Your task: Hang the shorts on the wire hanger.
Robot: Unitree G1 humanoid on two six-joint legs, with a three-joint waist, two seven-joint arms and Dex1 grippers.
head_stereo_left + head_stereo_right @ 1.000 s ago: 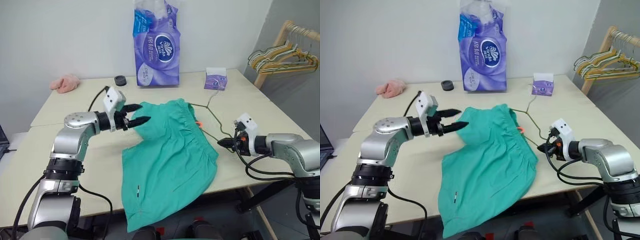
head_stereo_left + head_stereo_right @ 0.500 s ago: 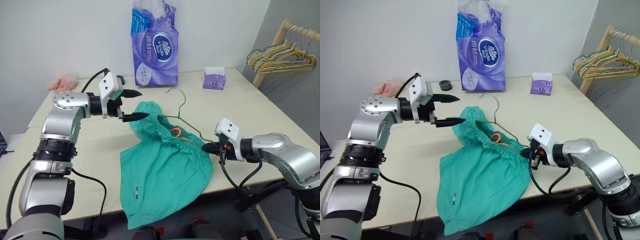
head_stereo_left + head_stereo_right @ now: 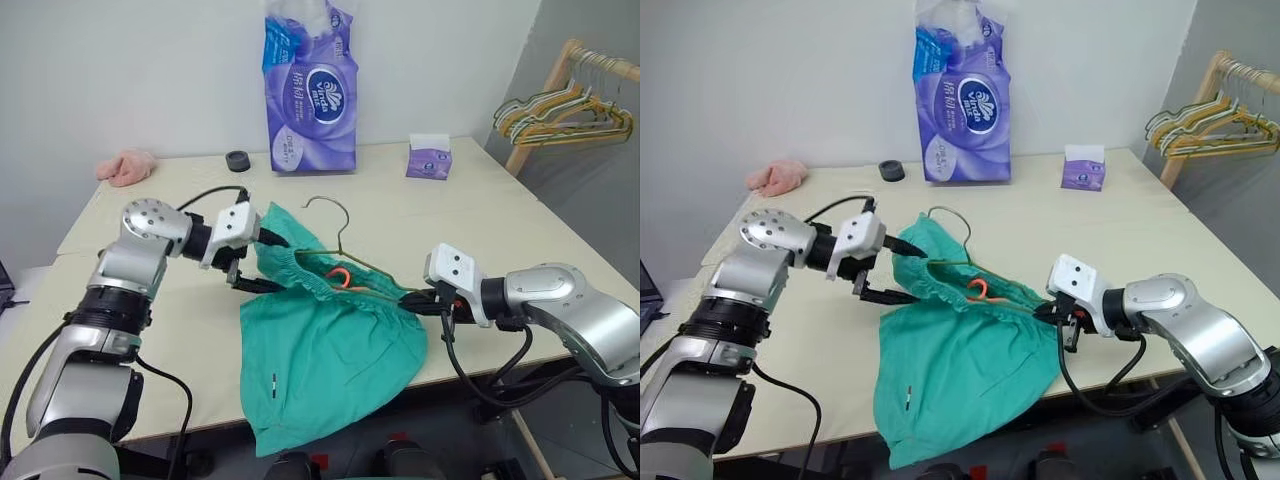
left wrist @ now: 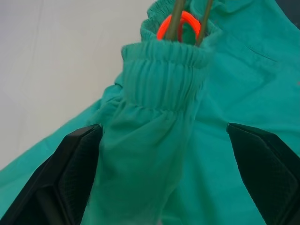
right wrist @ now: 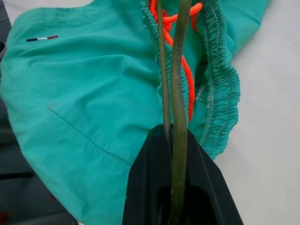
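The teal shorts (image 3: pixel 330 340) lie on the table (image 3: pixel 150 330), their legs hanging over its front edge. Their gathered waistband (image 4: pixel 164 79) is bunched up, with an orange cord (image 3: pixel 340 277) showing in the opening. The wire hanger (image 3: pixel 325 205) runs through the waistband, its hook sticking up behind. My right gripper (image 3: pixel 415 303) is shut on the hanger's right corner, and in the right wrist view the wire (image 5: pixel 177 84) passes between the closed fingers. My left gripper (image 3: pixel 265 263) is open, its fingers (image 4: pixel 61 183) straddling the waistband's left end without pinching it.
At the table's back stand a tall purple tissue pack (image 3: pixel 310 90), a small purple tissue box (image 3: pixel 429 158) and a black roll (image 3: pixel 238 161). A pink cloth (image 3: pixel 126 166) lies back left. A wooden rack with bunched hangers (image 3: pixel 565 105) stands off the table's right.
My left gripper opened wider, swung up, then dropped and turned to straddle the waistband's left end. My right gripper carried the hanger leftward, and the hook now stands up over the raised shorts.
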